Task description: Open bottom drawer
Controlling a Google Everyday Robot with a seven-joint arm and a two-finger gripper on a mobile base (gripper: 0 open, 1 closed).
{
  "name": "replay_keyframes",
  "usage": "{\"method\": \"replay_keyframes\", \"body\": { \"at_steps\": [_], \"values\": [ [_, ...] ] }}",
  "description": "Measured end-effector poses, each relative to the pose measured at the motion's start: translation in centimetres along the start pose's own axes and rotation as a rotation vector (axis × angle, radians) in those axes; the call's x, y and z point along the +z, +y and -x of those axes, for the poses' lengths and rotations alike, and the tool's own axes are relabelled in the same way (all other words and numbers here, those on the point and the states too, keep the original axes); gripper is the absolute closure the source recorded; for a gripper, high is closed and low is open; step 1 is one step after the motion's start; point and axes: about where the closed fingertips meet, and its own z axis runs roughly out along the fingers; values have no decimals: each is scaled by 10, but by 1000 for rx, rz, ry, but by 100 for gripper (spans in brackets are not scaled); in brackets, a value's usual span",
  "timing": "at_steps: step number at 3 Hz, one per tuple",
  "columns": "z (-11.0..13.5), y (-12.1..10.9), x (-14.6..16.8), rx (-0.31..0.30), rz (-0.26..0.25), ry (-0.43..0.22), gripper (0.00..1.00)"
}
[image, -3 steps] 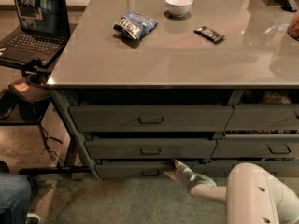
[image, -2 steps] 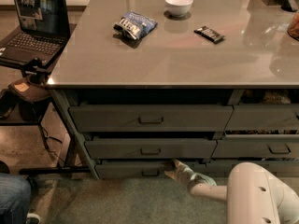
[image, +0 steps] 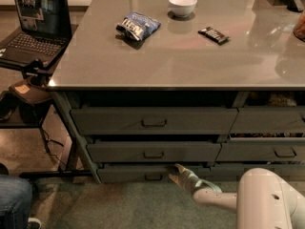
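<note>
The bottom drawer is the thin dark grey front at floor level, under two taller drawers. Its small centre pull handle shows on the front. The drawer looks closed or barely out. My gripper is low at the drawer's upper edge, just right of the handle, fingers pointing left and up toward the gap above the front. My white arm comes in from the lower right.
The grey countertop holds a chip bag, a white bowl and a dark snack bar. A laptop on a stand is at the left. A neighbouring drawer stack is at the right. A person's jeans leg is at lower left.
</note>
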Motion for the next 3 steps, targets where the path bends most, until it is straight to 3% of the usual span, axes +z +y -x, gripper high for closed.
{"method": "replay_keyframes", "body": {
  "at_steps": [1,2,3],
  "values": [
    [-7,15,-15,7,-18,0,100],
    [-3,13,-17,7,-18,0,100],
    [-24,12,-62,74,-109,16,100]
  ]
}}
